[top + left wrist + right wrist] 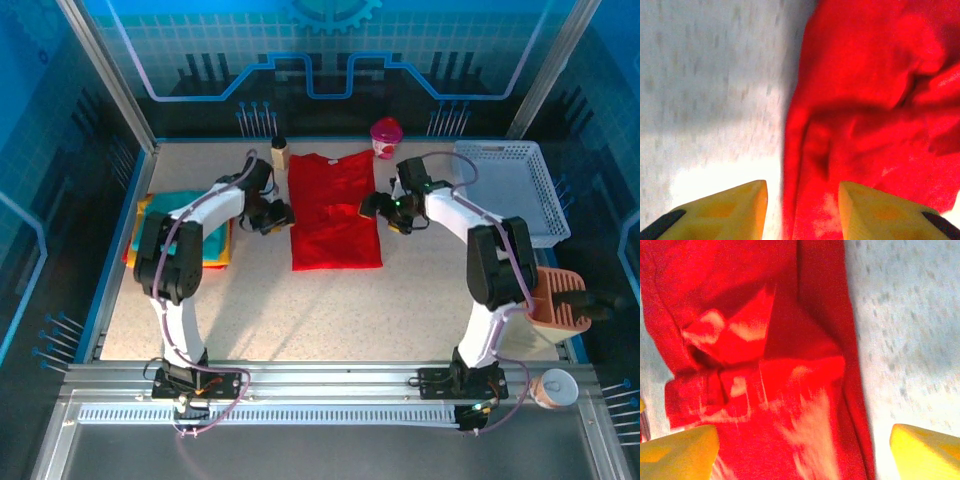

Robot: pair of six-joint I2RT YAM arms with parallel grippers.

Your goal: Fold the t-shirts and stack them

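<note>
Where the top view looks down, the red t-shirt (335,210) lies flat at upper centre, with the left gripper (272,215) at its left edge and the right gripper (378,207) at its right; the folded shirts (175,203) sit at middle left. Left wrist: jaws parted at the bottom, holding nothing, red cloth (865,100) on the right, the table (715,75) on the left. Right wrist: jaws wide apart, empty, over the rumpled shirt (765,365)

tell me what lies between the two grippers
The red t-shirt lies flat on the table between the left gripper and the right gripper, one side edge near each; the top external view shows this.
</note>
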